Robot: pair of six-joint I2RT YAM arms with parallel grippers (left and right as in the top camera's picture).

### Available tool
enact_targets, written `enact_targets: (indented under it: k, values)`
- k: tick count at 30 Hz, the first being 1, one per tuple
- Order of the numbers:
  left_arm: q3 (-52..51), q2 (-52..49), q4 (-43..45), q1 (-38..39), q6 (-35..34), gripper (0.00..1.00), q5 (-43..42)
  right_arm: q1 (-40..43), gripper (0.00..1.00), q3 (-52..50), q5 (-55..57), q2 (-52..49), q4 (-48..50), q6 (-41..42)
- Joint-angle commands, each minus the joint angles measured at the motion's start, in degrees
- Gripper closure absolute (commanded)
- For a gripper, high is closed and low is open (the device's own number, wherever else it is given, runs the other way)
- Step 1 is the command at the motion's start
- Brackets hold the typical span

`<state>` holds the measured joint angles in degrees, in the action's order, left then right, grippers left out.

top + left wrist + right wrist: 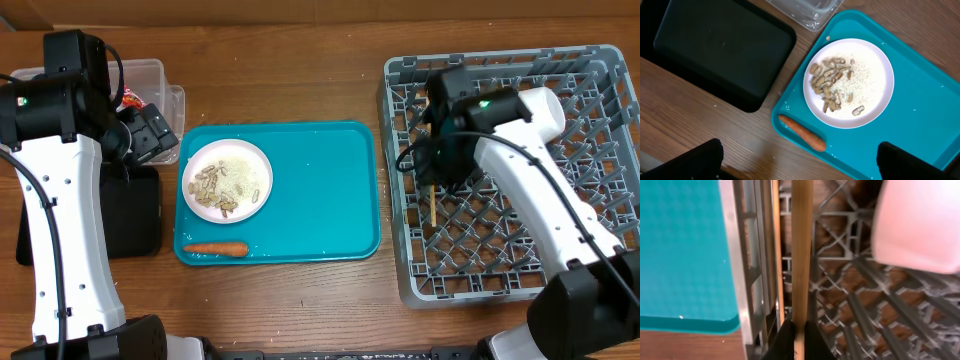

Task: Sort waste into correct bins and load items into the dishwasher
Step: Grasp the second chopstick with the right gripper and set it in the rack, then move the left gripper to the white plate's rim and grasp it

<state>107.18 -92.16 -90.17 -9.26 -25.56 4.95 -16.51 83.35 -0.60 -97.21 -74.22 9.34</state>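
Observation:
The white plate (228, 179) with beige nut scraps and rice (835, 82) sits on the teal tray (320, 200); it shows in the left wrist view (870, 95). The orange carrot (215, 248) lies at the tray's front left, seen also in the left wrist view (802, 133). My left gripper (799, 167) is open and empty above the tray's left edge, near the black tray (130, 212) and clear tub (150, 85). My right gripper (799, 339) is shut on a wooden chopstick (801, 255) over the grey dish rack (600, 75). A second chopstick (776, 240) lies beside it. A blurred pale pink item (920, 225) sits in the rack.
A red wrapper (131, 100) shows inside the clear tub. The teal tray's right rim (690, 255) runs close beside the rack's left wall (737, 270). Bare wooden table (300, 310) lies along the front.

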Motion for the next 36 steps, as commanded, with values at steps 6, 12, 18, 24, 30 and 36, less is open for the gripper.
enact_targets:
  k: [6,12,18,24,30,36]
  values:
    - [-0.2,-0.09,0.07,-0.09,0.24,0.0,-1.86,-1.46,0.92,-8.48,-2.03,0.0,6.78,-1.95]
    - [-0.2,-0.09,0.24,-0.09,0.24,0.0,-2.03,-1.46,0.65,-8.17,-2.1,0.35,7.1,-1.86]
    - [-0.2,-0.09,0.92,1.01,0.24,0.0,-3.87,-0.37,0.62,-5.01,-2.03,5.81,6.75,0.96]
    - [-0.22,-1.01,3.43,7.82,0.24,0.0,-4.55,8.0,0.47,-2.05,-2.1,15.91,6.45,1.81]
    - [-0.22,-7.41,5.01,17.25,0.17,0.0,-4.59,20.31,0.31,-2.05,-2.12,20.68,0.44,1.79]
    - [-0.22,-16.13,6.91,23.54,-0.46,0.0,-4.63,23.67,0.31,-2.43,-4.61,20.57,-1.09,1.75]
